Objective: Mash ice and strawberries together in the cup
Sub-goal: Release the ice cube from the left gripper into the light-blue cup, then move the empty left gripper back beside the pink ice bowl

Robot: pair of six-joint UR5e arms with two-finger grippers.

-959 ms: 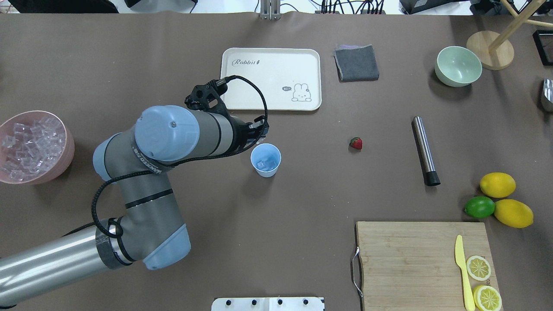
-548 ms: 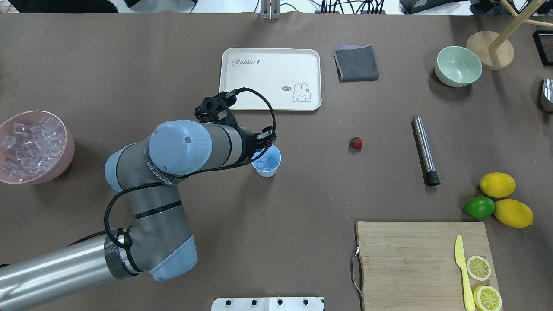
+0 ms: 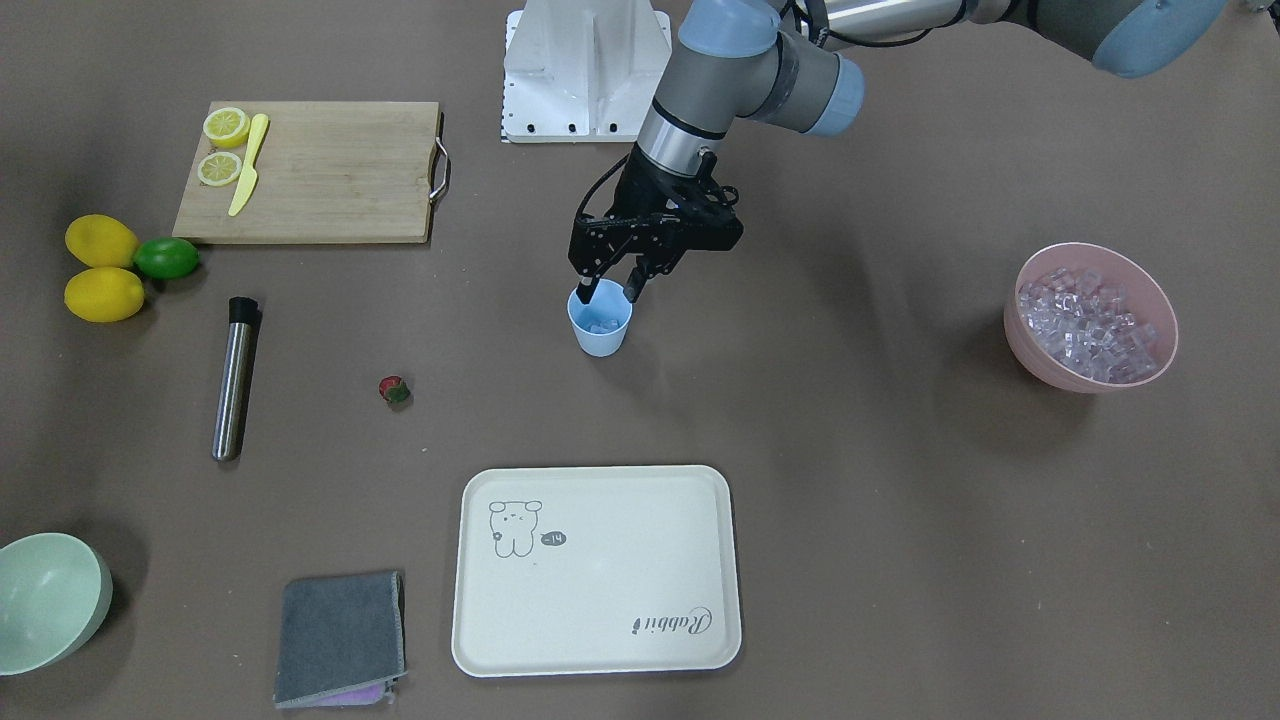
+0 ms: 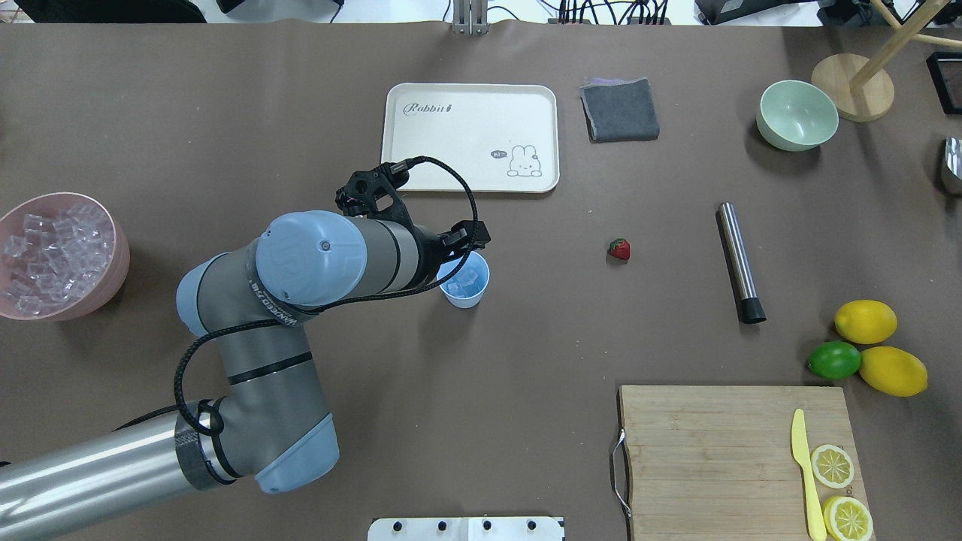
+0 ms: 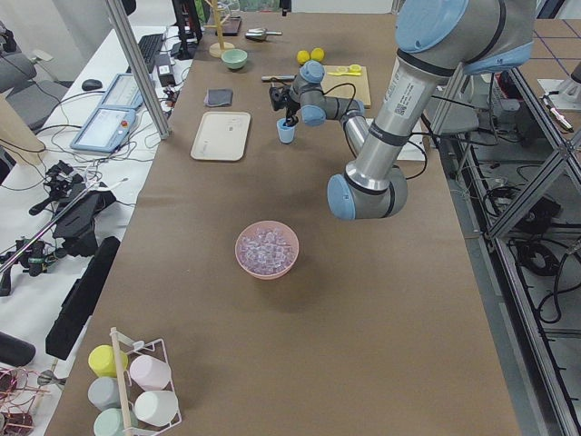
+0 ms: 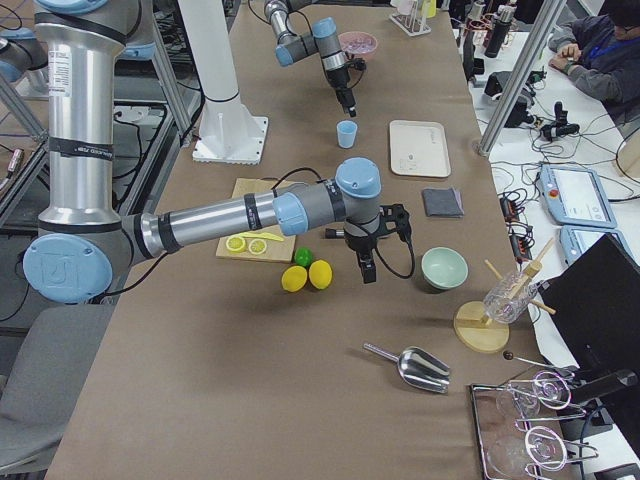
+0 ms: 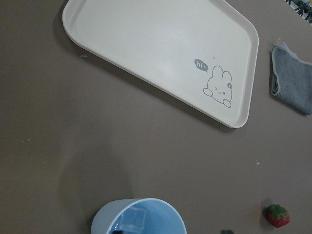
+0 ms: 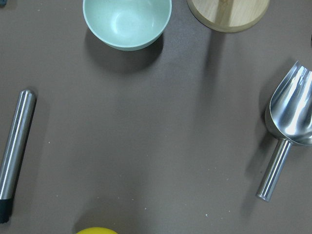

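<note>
The light-blue cup stands upright mid-table with a little ice in it. My left gripper hangs open just above the cup's rim, one fingertip over the opening and the other by the rim's edge. From overhead the cup is partly covered by the left wrist. More ice is heaped in the pink bowl at the far left. The strawberry lies alone to the cup's right. My right gripper hovers near the lemons; I cannot tell whether it is open.
A metal rod lies right of the strawberry. A cream tray, grey cloth and pale-green bowl sit along the far side. The cutting board, lemons and lime are at the near right. A metal scoop lies nearby.
The left arm has barely moved, but its gripper has opened at the cup. Cup and strawberry have stayed put.
</note>
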